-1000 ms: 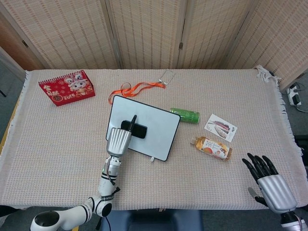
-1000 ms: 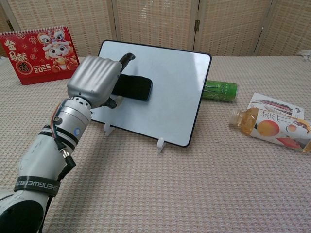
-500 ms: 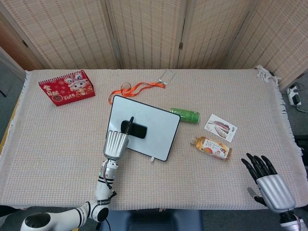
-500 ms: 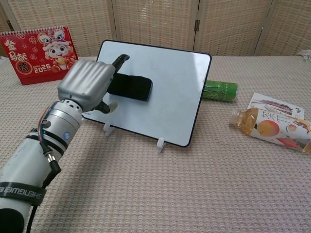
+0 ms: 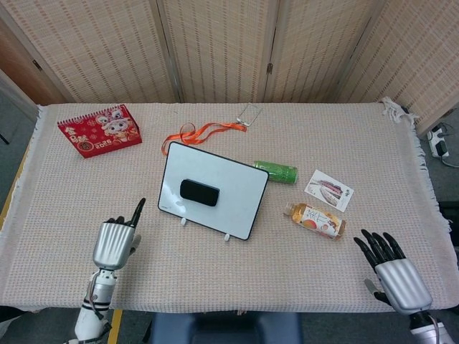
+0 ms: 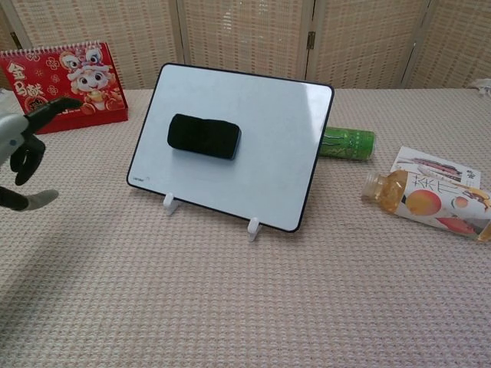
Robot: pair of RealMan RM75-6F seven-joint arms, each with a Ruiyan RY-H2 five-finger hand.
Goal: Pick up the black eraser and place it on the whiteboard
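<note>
Where woven folding screens (image 5: 215,50) close off the back of the room, a bench (image 5: 358,129) under a beige knitted cloth carries everything. One whiteboard (image 5: 237,197) on small white feet leans tilted near the centre; one black eraser (image 5: 199,192) sits on its face, left of middle, touching nothing else. One red desk calendar (image 5: 99,130) stands far left at the back. One orange lanyard (image 5: 201,132) lies behind the board. One green can (image 5: 276,171) lies on its side just beside the board's right edge. One bottle (image 5: 314,220) with an orange label lies on its side to the right; it holds a yellowish liquid. One printed card (image 5: 329,190) lies near it. Left hand (image 5: 117,240) hovers well left of the board, one finger extended, the rest curled in, holding nothing. Right hand (image 5: 393,269) at the near right edge, fingers spread apart, holding nothing.
</note>
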